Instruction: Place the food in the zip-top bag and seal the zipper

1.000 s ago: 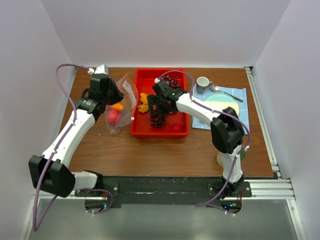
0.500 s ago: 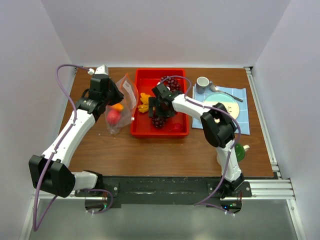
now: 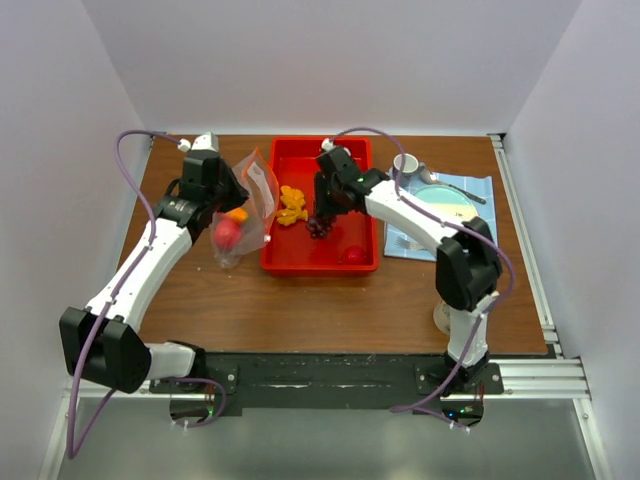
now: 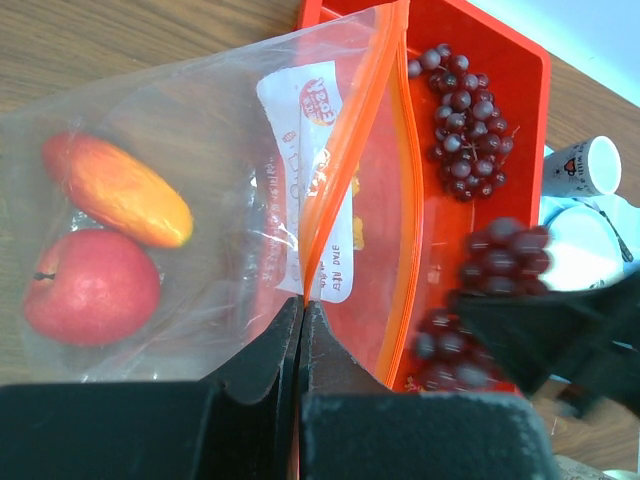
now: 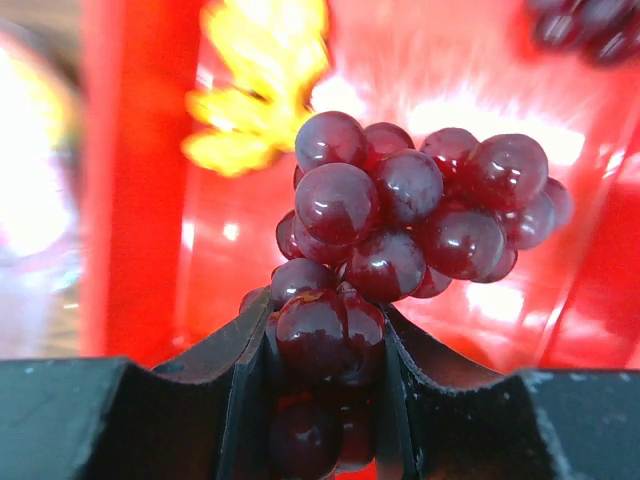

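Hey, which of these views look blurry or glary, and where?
Right wrist view: the gripped grape bunch is sharp, the red tray and yellow cluster behind it blurred, with white glare. Left wrist view: the zip-top bag is crisp, that bunch smeared. Top view: even light, sharp.

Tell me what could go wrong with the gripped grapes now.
1. The right fingers pinch only the lower grapes of the grape bunch; most of it sticks out, so it may slip during the move.
2. The left fingers hold the zip-top bag at one spot on its zipper; the mouth looks narrow, so the bunch may catch there.
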You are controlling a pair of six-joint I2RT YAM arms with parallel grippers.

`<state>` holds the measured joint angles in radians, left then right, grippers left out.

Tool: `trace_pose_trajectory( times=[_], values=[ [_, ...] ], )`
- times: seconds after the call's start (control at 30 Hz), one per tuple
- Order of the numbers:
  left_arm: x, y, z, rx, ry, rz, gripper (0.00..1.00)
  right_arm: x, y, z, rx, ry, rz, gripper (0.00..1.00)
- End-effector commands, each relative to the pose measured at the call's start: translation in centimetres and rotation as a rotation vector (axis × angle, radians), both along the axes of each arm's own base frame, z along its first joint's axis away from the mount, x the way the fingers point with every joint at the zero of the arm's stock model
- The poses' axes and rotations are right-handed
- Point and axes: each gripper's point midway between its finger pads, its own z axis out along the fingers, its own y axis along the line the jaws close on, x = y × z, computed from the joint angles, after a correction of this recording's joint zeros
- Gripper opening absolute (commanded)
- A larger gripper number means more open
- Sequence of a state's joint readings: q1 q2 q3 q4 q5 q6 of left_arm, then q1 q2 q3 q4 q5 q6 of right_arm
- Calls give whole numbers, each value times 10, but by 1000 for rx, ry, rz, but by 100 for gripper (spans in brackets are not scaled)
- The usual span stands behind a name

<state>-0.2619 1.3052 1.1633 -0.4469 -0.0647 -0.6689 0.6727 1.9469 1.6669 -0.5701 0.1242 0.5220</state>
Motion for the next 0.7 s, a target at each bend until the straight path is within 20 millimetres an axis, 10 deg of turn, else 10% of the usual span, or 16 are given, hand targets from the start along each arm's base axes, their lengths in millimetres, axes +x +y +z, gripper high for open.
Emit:
trace_pose_trajectory(
  times=[0.0,0.33,0.67],
  values=[
    [9,-2,6,-9,-39,-14,0,7,-4,91,77,-190,26,18],
    [11,-11,8,-40,-41,-46,0,-12,36,206,375,-398,240,21],
    [9,-17,17,-57,-49,-82,0,-56,87,255,702,-378,540,23]
  ],
)
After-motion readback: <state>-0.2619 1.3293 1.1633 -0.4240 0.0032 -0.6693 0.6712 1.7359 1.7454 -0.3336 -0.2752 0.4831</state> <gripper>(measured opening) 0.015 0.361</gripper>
